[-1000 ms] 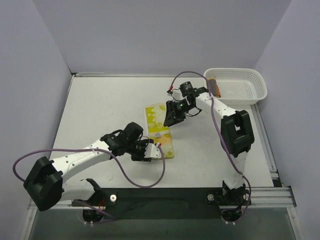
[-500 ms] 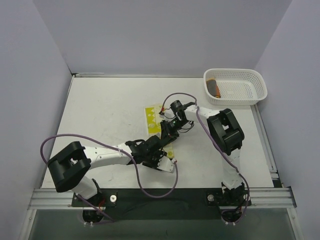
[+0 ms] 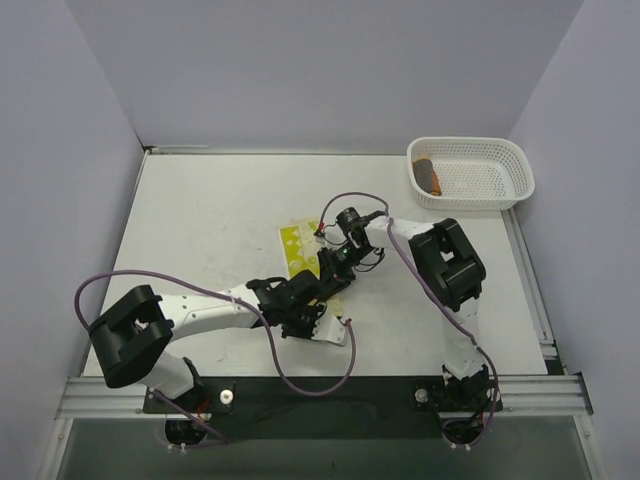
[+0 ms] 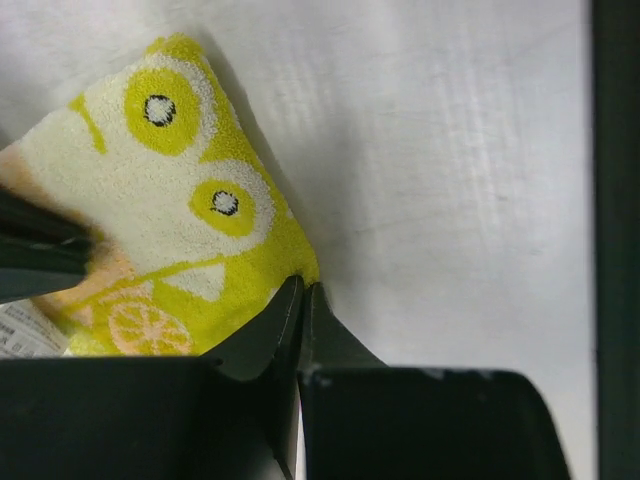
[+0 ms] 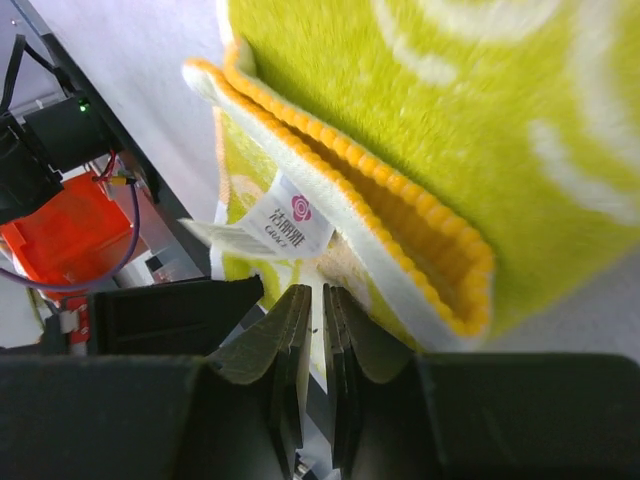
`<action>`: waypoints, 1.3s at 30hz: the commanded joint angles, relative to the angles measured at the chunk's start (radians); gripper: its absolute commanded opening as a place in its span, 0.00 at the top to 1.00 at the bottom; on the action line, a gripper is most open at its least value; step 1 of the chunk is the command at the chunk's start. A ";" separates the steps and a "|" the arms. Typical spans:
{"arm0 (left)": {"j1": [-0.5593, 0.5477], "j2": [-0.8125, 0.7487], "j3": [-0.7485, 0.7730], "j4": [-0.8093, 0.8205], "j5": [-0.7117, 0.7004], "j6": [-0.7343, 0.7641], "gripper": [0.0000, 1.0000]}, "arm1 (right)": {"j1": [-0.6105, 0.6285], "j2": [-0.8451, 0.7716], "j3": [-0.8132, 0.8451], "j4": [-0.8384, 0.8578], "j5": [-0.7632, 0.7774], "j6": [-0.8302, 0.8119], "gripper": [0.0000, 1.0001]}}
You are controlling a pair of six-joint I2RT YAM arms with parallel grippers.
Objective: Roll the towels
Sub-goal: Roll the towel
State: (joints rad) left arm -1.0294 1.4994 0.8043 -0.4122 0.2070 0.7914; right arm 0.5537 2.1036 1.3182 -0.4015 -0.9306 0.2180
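Yellow towel (image 3: pixel 297 243) lies at centre of table (image 3: pixel 200 210), long axis far-left to near-right, both arms stretched low to its near end. Left wrist: left gripper (image 4: pixel 303 292) pinched shut on its corner. Right wrist: right gripper (image 5: pixel 320 300) closed on the hem.

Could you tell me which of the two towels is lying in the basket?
The orange towel, at the left end of the white basket; the yellow-green towel lies out on the table instead.
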 commanded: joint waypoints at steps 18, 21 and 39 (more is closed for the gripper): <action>0.379 0.053 0.245 -0.301 0.644 -0.195 1.00 | 0.018 0.027 0.095 -0.026 0.064 -0.086 0.86; 0.433 0.077 0.286 -0.301 0.667 -0.218 1.00 | 0.022 0.036 0.084 -0.026 0.070 -0.095 0.87; 0.578 0.347 0.342 -0.102 0.480 -0.369 1.00 | 0.020 0.010 0.122 -0.046 0.137 -0.085 0.84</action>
State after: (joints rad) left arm -0.4507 1.8271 1.1084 -0.5793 0.7261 0.4515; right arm 0.5728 2.1460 1.4155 -0.4057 -0.8753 0.1490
